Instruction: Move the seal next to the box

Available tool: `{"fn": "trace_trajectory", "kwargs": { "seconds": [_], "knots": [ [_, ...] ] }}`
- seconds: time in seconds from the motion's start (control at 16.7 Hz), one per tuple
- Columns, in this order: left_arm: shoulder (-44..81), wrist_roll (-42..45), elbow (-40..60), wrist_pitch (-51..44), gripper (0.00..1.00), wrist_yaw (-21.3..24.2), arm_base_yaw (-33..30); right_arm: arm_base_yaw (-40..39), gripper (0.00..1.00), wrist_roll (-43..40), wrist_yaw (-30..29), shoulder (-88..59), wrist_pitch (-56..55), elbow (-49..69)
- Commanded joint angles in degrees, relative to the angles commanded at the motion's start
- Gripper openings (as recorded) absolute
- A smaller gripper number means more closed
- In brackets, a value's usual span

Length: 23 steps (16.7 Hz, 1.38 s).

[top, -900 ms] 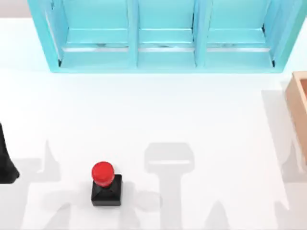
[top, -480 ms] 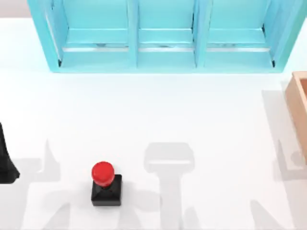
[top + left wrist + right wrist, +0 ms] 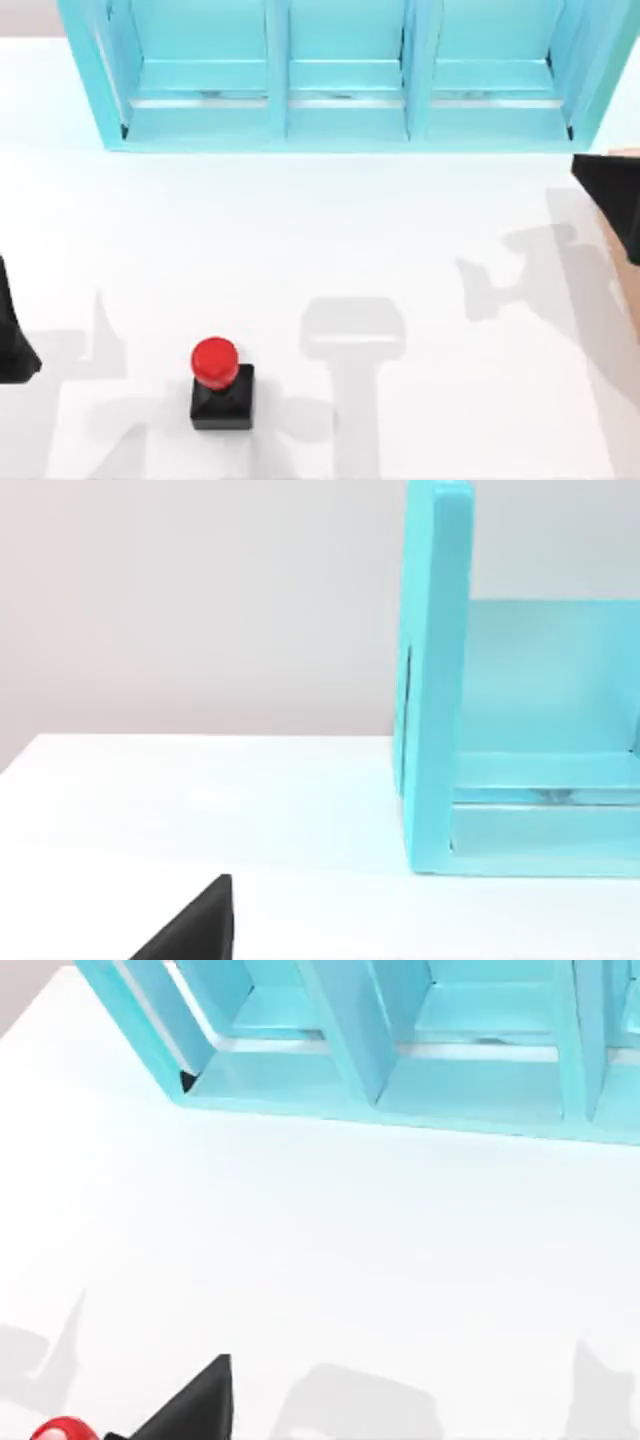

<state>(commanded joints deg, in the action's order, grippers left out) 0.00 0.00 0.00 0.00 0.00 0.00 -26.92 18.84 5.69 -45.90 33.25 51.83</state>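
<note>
Top view: seal (image 3: 221, 388) stands apart from cabinet (image 3: 340, 75)

— We see the white table (image 3: 330, 240) brightly and evenly lit, with no glare on it.
— Agreed; soft grey shadows fall along its near edge and right side, and the seal (image 3: 220, 385) carries a small highlight on its red knob.
</note>
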Motion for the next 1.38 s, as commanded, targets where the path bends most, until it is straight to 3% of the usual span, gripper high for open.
{"fn": "trace_trajectory", "kwargs": {
  "seconds": [0.36,0.66,1.02,1.38],
  "knots": [
    [0.0,0.0,0.0,0.0,1.00,0.0,0.0,-16.6,1.00,14.9,0.4,-37.0,24.8,39.9],
    [0.0,0.0,0.0,0.0,1.00,0.0,0.0,-26.7,1.00,26.6,-1.4,-63.2,42.2,64.0],
    [0.0,0.0,0.0,0.0,1.00,0.0,0.0,-32.9,1.00,37.5,-6.3,-85.5,55.0,85.7],
    [0.0,0.0,0.0,0.0,1.00,0.0,0.0,-34.6,1.00,43.5,-10.7,-95.8,60.2,96.1]
  ]
}}
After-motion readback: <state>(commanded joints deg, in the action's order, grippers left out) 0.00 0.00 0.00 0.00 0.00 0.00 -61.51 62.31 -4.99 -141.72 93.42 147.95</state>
